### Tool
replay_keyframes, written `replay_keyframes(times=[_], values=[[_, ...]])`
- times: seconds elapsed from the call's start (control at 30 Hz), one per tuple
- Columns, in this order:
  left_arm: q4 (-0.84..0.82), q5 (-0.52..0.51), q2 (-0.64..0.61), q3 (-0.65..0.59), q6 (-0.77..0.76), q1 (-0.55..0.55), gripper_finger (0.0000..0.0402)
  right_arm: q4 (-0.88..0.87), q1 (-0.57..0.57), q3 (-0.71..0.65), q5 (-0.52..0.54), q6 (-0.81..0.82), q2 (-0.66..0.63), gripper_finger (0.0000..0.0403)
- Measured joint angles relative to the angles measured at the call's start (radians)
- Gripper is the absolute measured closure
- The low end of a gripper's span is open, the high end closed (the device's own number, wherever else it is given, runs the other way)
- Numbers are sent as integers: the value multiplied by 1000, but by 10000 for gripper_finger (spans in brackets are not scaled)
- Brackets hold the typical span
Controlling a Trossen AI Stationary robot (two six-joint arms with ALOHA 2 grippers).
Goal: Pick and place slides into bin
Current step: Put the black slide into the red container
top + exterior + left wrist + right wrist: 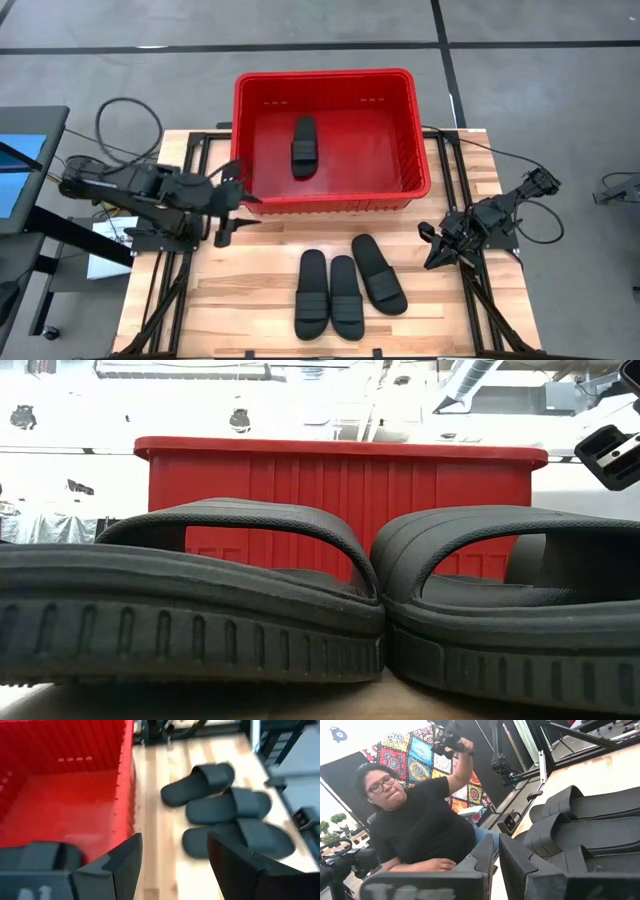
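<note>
The red bin (330,190) stands at the table's far middle. One black slide (303,146) lies sole down on its bottom, also in the left wrist view (40,856). Three more slides (345,290) lie side by side on their soles on the wood near the front edge (227,806) (190,610). My left gripper (240,212) (172,862) hovers open by the bin's near left corner, with nothing between its fingers. My right gripper (432,247) (496,852) waits shut at the table's right, level with the slides (590,820).
Black frame rails (190,200) run along both table sides. Bare wood (240,290) lies left of the three slides. A seated person (415,820) in a black shirt shows in the room beyond the table, in the right wrist view.
</note>
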Motion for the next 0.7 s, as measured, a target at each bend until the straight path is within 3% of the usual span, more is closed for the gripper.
replay_keyframes(times=[0.2,0.43,0.7], values=[[339,0,-162,-296,-68,-87,189,0,0,0,0,0,0,381],[573,-24,-168,-471,-47,-197,189,0,0,0,0,0,0,381],[693,-247,-150,-553,46,-281,189,0,0,0,0,0,0,381]])
